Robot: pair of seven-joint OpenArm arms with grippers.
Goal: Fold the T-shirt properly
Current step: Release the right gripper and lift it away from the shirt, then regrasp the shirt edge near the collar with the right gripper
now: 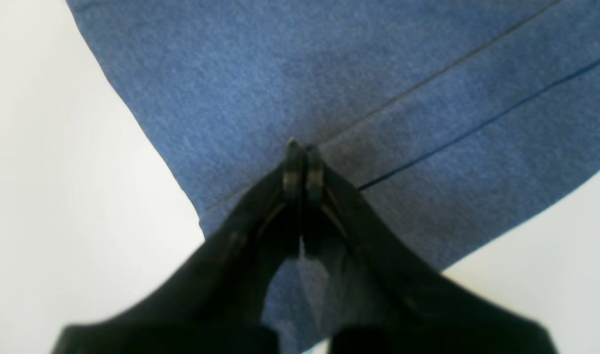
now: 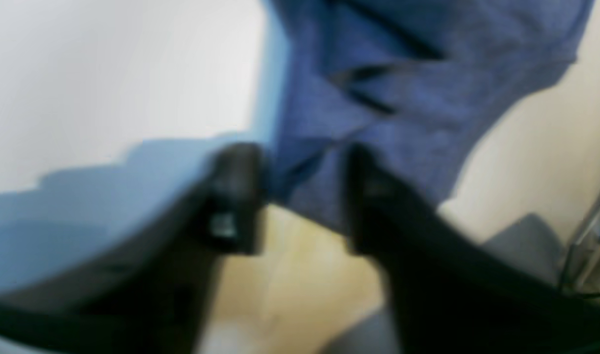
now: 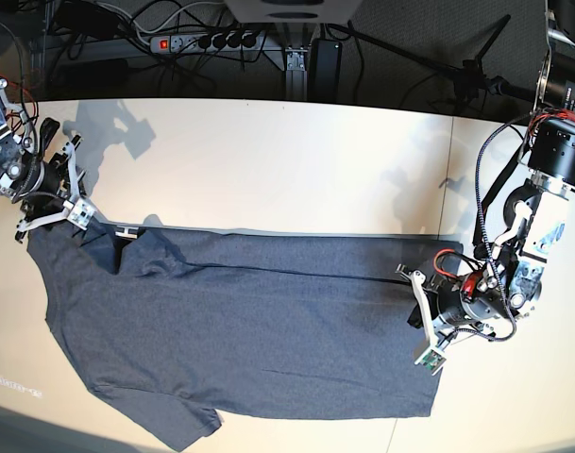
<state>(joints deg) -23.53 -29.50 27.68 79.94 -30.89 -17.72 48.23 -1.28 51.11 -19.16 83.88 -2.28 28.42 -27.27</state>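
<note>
The whole right wrist view is smeared, so whether the right end effector [image 2: 300,196] pinches the T-shirt [image 2: 403,98] between its fingers cannot be told. In the base view its tips near the shirt's far left corner are too small to read. In the left wrist view the fingers of the left end effector [image 1: 302,164] cover the fabric under them, and the shirt runs off the top and right edges.
</note>
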